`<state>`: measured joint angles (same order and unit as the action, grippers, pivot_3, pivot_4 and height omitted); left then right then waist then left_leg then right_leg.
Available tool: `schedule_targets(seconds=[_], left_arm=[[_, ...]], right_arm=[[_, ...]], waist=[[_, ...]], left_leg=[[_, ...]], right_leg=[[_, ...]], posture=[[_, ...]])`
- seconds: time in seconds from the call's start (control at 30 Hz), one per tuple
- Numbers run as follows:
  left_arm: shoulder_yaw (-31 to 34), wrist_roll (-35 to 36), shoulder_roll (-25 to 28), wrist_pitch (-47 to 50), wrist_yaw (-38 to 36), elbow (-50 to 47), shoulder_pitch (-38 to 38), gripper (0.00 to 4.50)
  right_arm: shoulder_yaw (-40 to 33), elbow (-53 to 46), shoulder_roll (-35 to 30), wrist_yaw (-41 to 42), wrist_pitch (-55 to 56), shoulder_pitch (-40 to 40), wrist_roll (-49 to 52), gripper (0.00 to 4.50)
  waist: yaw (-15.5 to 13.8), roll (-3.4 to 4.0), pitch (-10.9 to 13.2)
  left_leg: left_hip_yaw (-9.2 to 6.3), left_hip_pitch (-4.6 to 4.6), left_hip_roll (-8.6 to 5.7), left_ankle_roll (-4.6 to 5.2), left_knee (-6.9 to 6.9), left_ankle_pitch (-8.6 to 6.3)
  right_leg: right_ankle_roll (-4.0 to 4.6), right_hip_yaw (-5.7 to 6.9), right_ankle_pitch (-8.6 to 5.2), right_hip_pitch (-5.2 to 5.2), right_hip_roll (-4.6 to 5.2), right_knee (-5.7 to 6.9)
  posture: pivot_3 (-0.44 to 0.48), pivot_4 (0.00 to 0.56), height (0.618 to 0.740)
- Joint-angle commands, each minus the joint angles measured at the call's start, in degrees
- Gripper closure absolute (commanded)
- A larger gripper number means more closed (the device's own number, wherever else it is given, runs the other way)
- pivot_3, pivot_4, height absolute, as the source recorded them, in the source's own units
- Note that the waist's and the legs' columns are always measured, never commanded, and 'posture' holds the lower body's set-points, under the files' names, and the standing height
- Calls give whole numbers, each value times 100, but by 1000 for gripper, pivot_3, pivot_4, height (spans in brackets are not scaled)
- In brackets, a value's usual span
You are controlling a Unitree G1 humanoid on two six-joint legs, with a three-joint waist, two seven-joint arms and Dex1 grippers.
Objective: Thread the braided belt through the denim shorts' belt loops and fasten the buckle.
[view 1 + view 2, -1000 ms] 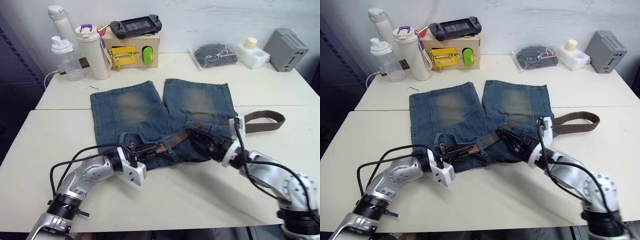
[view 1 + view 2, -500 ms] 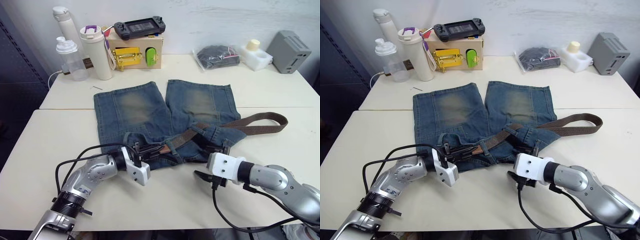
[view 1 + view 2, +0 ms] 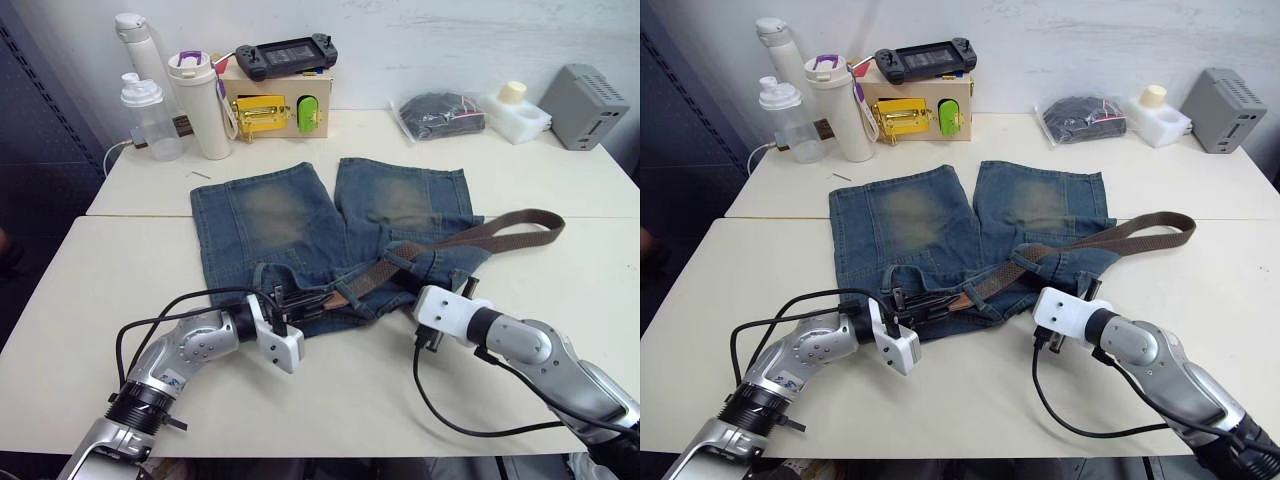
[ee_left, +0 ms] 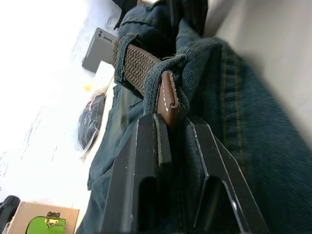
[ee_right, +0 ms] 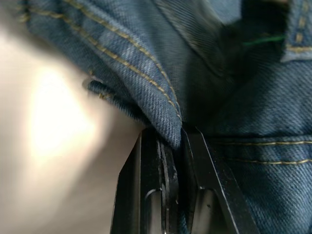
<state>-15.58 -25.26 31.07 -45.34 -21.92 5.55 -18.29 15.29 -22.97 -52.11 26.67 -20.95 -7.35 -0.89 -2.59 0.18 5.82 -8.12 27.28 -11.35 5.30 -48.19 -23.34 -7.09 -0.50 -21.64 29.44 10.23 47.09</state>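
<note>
Left eye view shows the denim shorts (image 3: 330,225) spread flat at the centre of the pale desk (image 3: 90,300), legs toward the top of the frame, the faded blue cloth marked with a yellowish worn patch on each leg and bunched into folds along the waistband at the lower edge. The braided belt (image 3: 500,231), a narrow dark-brown woven strap, runs from the crumpled waistband up and right, and its far end loops over bare desk at the right of the frame. In the left wrist view the strap passes under one of the belt loops (image 4: 122,57), and a smooth brown leather tip with white stitching pokes out of a denim fold just ahead of the black fingers (image 4: 146,161). The left gripper (image 3: 290,305) sits at the waistband's lower left edge, its jaws a little apart with the belt tip between them, not clearly pinched. The right gripper (image 3: 432,330) is at the lower right corner of the shorts; in the right wrist view its jaws are clamped on a stitched denim hem. I cannot make out the buckle. Below the shorts the desk is bare, and wide bare desk lies at the left and right of the frame. Bottles (image 3: 165,85), a cardboard box (image 3: 275,100) and a grey box (image 3: 585,92) line the top edge.
</note>
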Motion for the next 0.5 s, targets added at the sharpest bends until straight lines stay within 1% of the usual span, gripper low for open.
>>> schedule_targets(seconds=[0.03,0.17,0.33,0.5], left_arm=[[161,38,149,-72,104,-20,50,4376],[126,37,189,-47,155,-5,36,4376],[90,22,190,-31,197,17,-3,4376],[66,24,148,-22,213,86,-102,4376]], right_arm=[[-882,823,-183,-346,-819,138,-373,4435],[-999,818,-213,-351,-865,223,-394,4435],[-917,438,-74,-197,-814,303,-281,4435],[-953,23,137,126,-416,360,66,4435]], waist=[[-42,0,0],[-62,0,0],[-65,0,0],[-65,-1,1]], left_leg=[[0,0,0,0,0,0],[0,0,0,0,0,0],[0,0,0,0,0,0],[-1,2,0,0,0,0]], right_leg=[[0,0,0,0,0,1],[0,-1,0,1,1,3],[0,-1,0,0,0,3],[0,0,0,-2,1,4]], posture=[[0,150,646],[0,150,646],[0,150,646],[0,150,646]])
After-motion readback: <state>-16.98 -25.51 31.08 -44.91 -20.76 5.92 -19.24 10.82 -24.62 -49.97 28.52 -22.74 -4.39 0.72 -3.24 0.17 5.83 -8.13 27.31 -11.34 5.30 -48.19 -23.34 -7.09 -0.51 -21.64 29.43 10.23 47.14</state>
